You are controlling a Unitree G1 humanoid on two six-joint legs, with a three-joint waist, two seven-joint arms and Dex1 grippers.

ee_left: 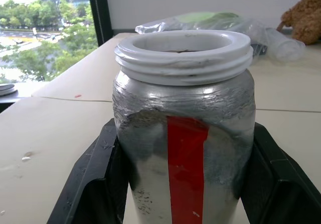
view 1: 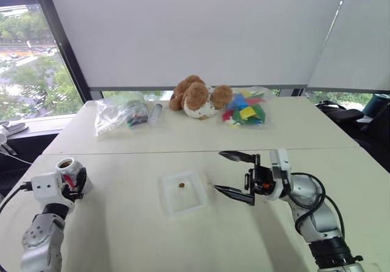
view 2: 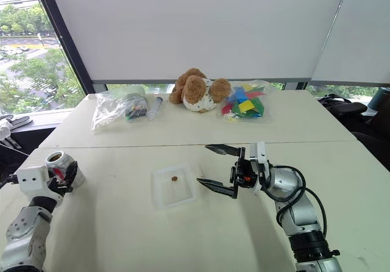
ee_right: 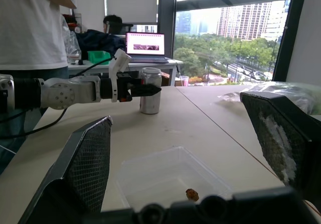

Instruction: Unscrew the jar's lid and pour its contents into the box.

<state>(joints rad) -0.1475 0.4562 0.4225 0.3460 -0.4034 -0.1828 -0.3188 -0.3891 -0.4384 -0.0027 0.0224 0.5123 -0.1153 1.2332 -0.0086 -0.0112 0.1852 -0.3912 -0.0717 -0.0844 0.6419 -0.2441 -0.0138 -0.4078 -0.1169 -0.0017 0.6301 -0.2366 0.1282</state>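
Observation:
The jar, silver-grey with a red stripe, stands upright near the table's left edge. Its white threaded mouth is uncovered, with something brown showing inside. My left gripper is open around the jar, one black finger close on each side. The lid is out of view. The box, a shallow clear tray, lies at the table's middle with one small brown bit in it. My right gripper hovers just right of the box, pointing left, open and empty.
At the table's far side lie a clear bag, a clear tube, a brown teddy bear and a bag of coloured pieces. Beyond the table's left side stand a person and a desk with a laptop.

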